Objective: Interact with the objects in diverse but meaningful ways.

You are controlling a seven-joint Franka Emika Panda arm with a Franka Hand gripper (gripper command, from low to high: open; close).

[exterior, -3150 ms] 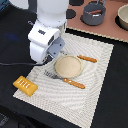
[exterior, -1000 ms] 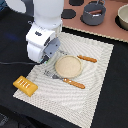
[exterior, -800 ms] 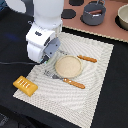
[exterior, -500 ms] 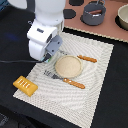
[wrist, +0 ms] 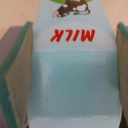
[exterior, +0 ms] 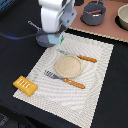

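Since the earliest picture the arm has been shifted clearly upwards and sideways, its white body staying over the far corner of the placemat at the exterior view's left, while the plate, cutlery and bread loaf have been left where they lay. In the wrist view the gripper point(wrist: 67, 75) is seen closed around the pale blue milk carton point(wrist: 75, 95): a fingertip point(wrist: 17, 75) with a greenish padded face is pressed against one flat side of the carton and its partner against the opposite side, so that the carton is held squarely between them. The carton's surface is smooth and slightly glossy, with the word MILK printed in red and a cow picture beyond it. In the exterior view the carton itself can be seen under the arm's white housing point(exterior: 56, 17), but the fingers cannot be made out there. Well away from the fingers, the ridged yellow-orange bread loaf point(exterior: 25, 85) is lying on the near edge of the pale woven placemat point(exterior: 97, 75). A round tan plate point(exterior: 68, 66) is set at the mat's middle, flanked by an orange-handled fork point(exterior: 65, 80) and an orange-handled knife point(exterior: 80, 57). A grey pot-like vessel point(exterior: 93, 13) is standing on a tan surface beyond the mat.
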